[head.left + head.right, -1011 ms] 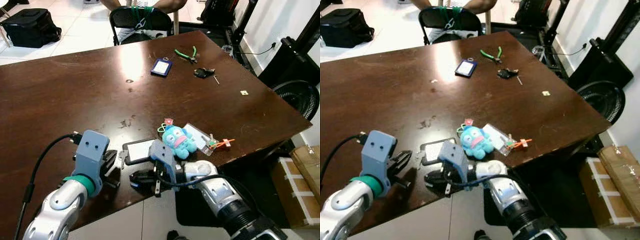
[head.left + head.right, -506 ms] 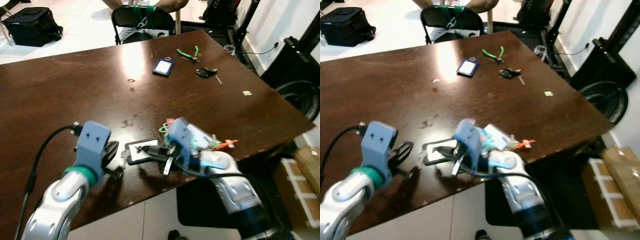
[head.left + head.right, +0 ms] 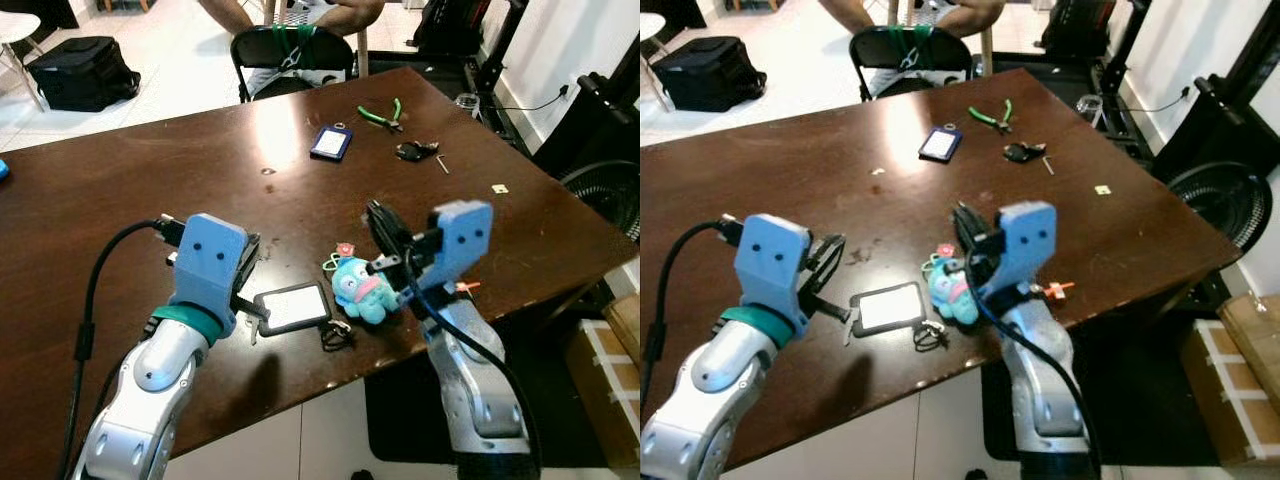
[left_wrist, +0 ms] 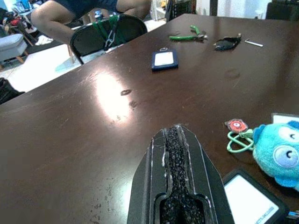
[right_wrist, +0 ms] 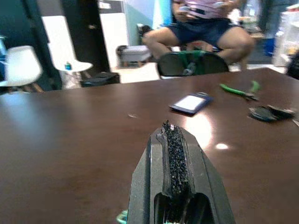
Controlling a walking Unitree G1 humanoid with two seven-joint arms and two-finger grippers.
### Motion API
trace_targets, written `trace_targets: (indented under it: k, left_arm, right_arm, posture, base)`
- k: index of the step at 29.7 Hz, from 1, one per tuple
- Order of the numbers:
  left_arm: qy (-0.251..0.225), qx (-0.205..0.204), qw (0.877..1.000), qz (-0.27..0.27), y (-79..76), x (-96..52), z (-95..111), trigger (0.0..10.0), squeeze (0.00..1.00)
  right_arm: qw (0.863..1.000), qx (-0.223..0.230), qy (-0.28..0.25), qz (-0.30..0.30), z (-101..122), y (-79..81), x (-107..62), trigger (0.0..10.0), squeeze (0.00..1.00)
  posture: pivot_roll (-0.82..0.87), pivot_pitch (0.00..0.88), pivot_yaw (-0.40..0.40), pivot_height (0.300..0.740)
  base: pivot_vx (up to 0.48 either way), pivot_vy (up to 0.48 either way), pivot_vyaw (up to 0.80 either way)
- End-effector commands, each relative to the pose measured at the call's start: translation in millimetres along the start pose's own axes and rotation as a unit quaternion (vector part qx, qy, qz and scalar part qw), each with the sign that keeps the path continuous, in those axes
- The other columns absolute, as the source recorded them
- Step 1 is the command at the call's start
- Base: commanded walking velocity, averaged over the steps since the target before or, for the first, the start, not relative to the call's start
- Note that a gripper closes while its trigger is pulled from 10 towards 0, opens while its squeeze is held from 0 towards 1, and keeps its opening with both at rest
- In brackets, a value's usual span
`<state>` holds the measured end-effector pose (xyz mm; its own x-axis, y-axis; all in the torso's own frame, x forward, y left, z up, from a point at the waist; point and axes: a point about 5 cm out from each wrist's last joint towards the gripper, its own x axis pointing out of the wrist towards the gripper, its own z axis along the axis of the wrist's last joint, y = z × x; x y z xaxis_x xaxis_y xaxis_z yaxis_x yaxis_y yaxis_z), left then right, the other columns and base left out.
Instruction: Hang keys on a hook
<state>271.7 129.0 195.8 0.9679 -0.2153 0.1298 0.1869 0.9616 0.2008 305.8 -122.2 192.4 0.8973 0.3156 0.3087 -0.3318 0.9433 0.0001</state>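
The keys (image 3: 338,333) lie near the table (image 3: 120,200) front edge, chained to a plush toy (image 3: 360,290) and card holder (image 3: 292,307). Light and floppy, probably; best taken by the ring. Left gripper (image 3: 245,262) and right gripper (image 3: 383,225) hover with fingers together, empty.

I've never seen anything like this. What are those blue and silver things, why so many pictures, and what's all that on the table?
Those are a humanoid robot's two arms. Two pictures come from cameras in its head, looking down; two come from cameras on its wrists, looking along the black fingers. The left gripper and right gripper are both shut and hold nothing. On the brown table lie a blue plush keychain, a black card holder, a blue badge, green pliers and a dark key bunch. A person sits on the chair behind the table.
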Motion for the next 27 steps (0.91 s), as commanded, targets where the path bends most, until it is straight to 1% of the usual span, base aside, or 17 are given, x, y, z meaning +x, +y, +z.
trace_targets:
  k: [1,3,5,8,10,13,19,27]
  left_arm:
    - [0.007,0.004,1.000,0.013,4.3,-0.4,-4,10.0,0.00]
    - [0.009,0.003,1.000,0.017,5.5,0.0,-5,10.0,0.00]
    - [0.011,0.003,1.000,0.022,6.1,0.0,-7,10.0,0.00]
    - [0.012,0.004,1.000,0.026,6.3,-0.2,-8,10.0,0.00]
    - [0.012,0.004,0.999,0.031,6.3,-1.1,-11,10.0,0.00]
    - [0.012,0.005,0.999,0.035,5.9,-2.0,-13,10.0,0.00]
    - [0.013,0.005,0.999,0.036,5.1,-1.9,-15,10.0,0.00]
    - [0.014,0.005,0.999,0.042,6.4,-2.0,-18,10.0,0.00]
  right_arm:
    - [1.000,0.000,0.010,-0.005,-5,2.3,0.0,10.0,0.00]
    - [1.000,0.004,0.019,-0.009,-6,4.0,1.7,10.0,0.00]
    - [0.999,0.010,0.029,-0.011,-8,9.3,4.6,10.0,0.00]
    - [0.999,0.011,0.031,-0.011,-9,12.1,5.5,10.0,0.00]
    - [0.999,0.012,0.031,-0.009,-10,18.0,5.8,10.0,0.00]
    - [1.000,0.009,0.029,-0.005,-10,21.6,5.1,10.0,0.00]
    - [1.000,0.005,0.024,0.003,-9,24.1,6.0,10.0,0.00]
    - [0.999,0.008,0.028,0.012,-10,27.1,6.6,10.0,0.00]
  posture:
    - [-0.10,0.027,0.098,0.740]
    - [-0.10,0.026,0.094,0.740]
    - [-0.09,0.024,0.090,0.740]
    - [-0.09,0.023,0.089,0.740]
    - [-0.10,0.025,0.081,0.740]
    - [-0.10,0.025,0.081,0.740]
    - [-0.10,0.023,0.079,0.740]
    - [-0.10,0.021,0.077,0.740]
  base:
    - [0.000,0.000,0.00]
    - [0.000,0.000,0.00]
    - [0.000,0.000,0.00]
    - [0.000,0.000,0.00]
    - [-0.315,0.000,0.00]
    - [-0.316,0.000,0.00]
    - [-0.324,0.000,0.00]
    - [-0.404,0.000,0.00]
